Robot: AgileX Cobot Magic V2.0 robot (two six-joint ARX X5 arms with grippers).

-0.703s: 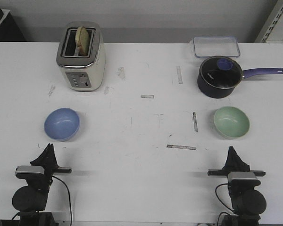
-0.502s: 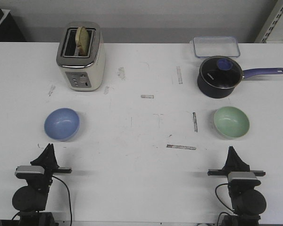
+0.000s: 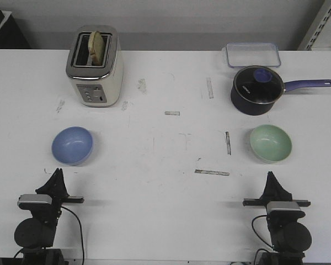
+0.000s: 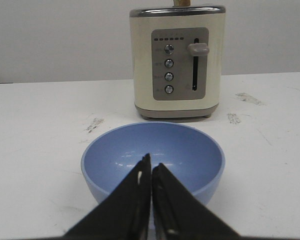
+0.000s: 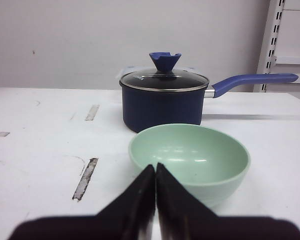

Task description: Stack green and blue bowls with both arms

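Both arms sit low at the near table edge, left gripper [image 3: 56, 175] pinched closed just short of the blue bowl [image 3: 72, 146], right gripper [image 3: 270, 178] likewise closed and empty before the green bowl [image 3: 271, 143], bowls well apart.

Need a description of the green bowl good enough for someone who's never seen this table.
Find the navy saucepan with its glass lid, at the far right of the white table. The green bowl sits just in front of it, toward the robot and its right gripper. It is the only pale mint dish; the same-shaped blue bowl sits far left.
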